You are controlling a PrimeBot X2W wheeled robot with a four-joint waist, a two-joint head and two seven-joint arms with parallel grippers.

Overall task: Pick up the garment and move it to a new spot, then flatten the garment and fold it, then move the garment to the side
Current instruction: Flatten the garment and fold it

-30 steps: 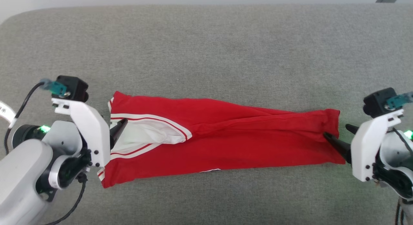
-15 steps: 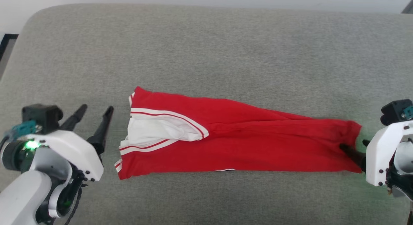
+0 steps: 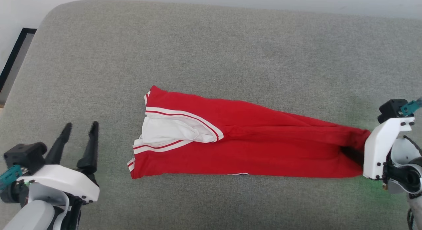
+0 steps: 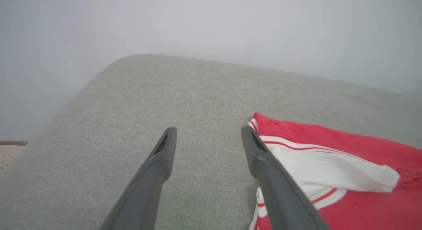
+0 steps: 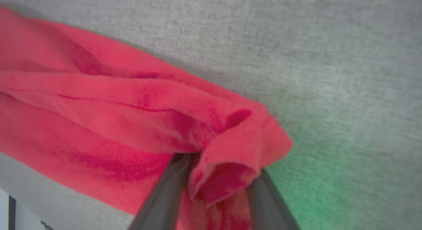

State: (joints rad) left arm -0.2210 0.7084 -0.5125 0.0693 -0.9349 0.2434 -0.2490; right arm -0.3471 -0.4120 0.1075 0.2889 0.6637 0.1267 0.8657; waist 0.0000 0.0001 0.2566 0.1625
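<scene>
Red garment amid cushion, left pincer apart, right pincer straddling hem, grip unclear

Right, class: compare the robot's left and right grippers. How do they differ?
The left gripper stands open over grey cushion; the right gripper has an end of the garment bunched between its fingers. The left gripper touches no cloth; the right gripper does. Both have long dark fingers.

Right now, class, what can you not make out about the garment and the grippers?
- Right wrist view: whether the right gripper has clamped the garment; bunched, blurred fabric covers its fingertips.
- Head view: those fingertips, tucked into the garment's end.
- Left wrist view: most of the garment, cut off by the right and bottom edges.
- All views: the garment's inner faces, folded in.
</scene>
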